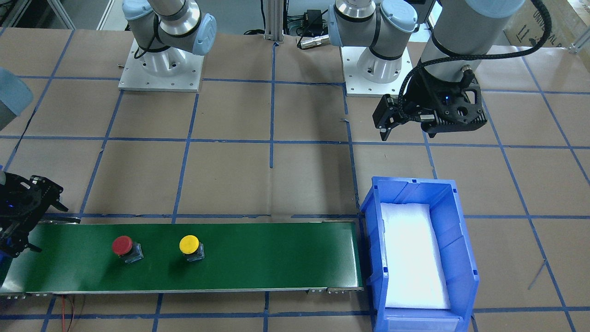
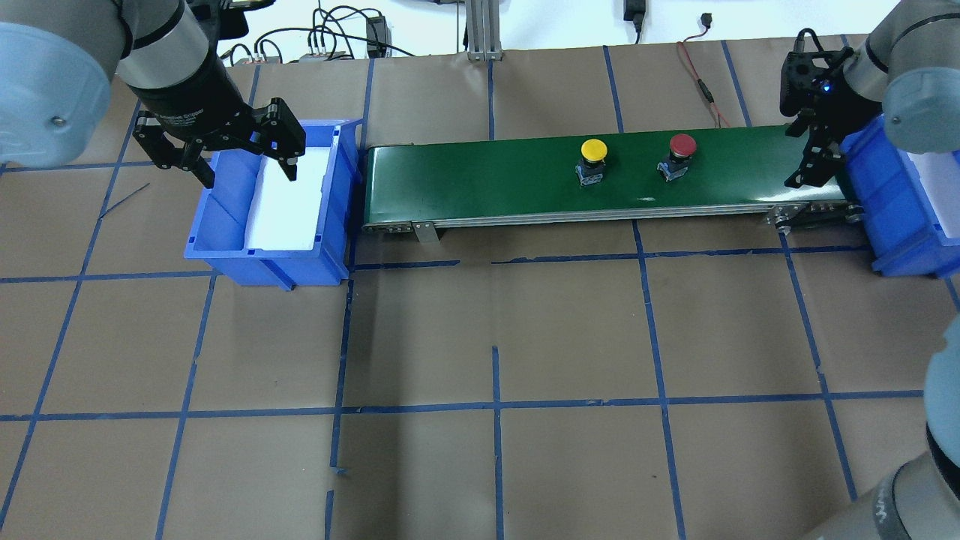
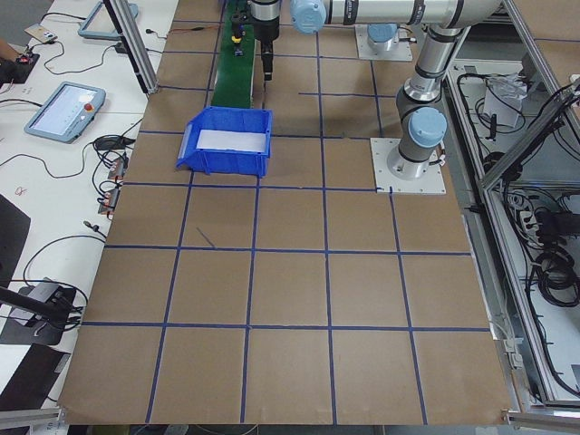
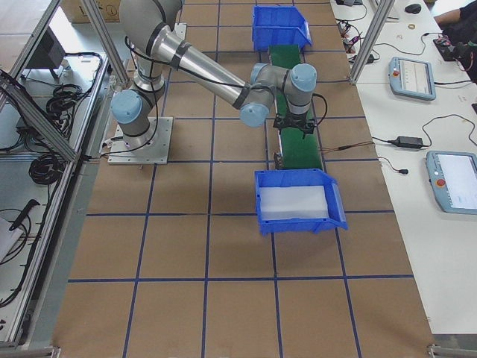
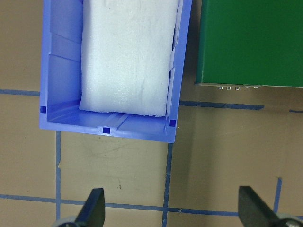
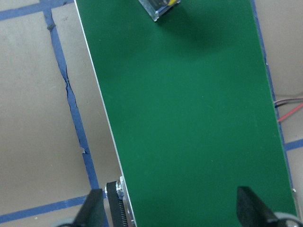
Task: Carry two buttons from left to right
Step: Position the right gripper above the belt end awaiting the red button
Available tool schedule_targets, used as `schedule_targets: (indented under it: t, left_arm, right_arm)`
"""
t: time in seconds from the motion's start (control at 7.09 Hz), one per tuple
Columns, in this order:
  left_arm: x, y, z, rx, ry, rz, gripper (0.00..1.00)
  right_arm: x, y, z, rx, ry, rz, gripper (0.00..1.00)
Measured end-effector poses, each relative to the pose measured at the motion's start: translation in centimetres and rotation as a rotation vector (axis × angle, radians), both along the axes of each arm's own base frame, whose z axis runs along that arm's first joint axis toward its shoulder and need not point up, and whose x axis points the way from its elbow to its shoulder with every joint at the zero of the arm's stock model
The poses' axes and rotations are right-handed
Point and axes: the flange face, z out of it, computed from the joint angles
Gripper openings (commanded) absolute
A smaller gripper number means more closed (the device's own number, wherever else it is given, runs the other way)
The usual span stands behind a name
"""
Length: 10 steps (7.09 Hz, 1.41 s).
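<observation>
Two buttons stand upright on the green conveyor belt (image 2: 487, 176): a yellow-capped one (image 2: 593, 154) and a red-capped one (image 2: 681, 148), also seen in the front view as yellow (image 1: 189, 245) and red (image 1: 122, 246). My right gripper (image 2: 799, 157) is open and empty above the belt's right end, a short way past the red button. Its wrist view shows the spread fingertips (image 6: 94, 208) over the belt and one button's base (image 6: 158, 8) at the top edge. My left gripper (image 2: 246, 169) is open and empty above the left blue bin (image 2: 225, 247).
The left bin holds a white foam pad (image 5: 128, 52) and sits against the belt's left end. A second blue bin (image 2: 896, 217) with white foam stands at the belt's right end, beside my right gripper. Both arm bases are bolted to the brown taped table (image 1: 230, 175).
</observation>
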Motion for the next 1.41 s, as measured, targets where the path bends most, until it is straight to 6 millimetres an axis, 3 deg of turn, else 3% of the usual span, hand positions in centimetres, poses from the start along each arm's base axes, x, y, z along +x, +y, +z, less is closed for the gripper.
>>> schedule_targets:
  t: [0.28,0.99,1.41]
  left_arm:
    - [0.0,0.0,0.0,0.0,0.0,0.0,1.0]
    - [0.0,0.0,0.0,-0.001,0.0,0.0,1.0]
    - [0.1,0.0,0.0,0.0,-0.001,0.0,1.0]
  right_arm:
    - [0.1,-0.4,-0.4,-0.016,0.007,0.083,1.0]
    - [0.3,-0.6,-1.1,-0.016,0.02,0.088,1.0]
    - [1.4,-1.1,-1.2,-0.018,0.04,0.108,1.0]
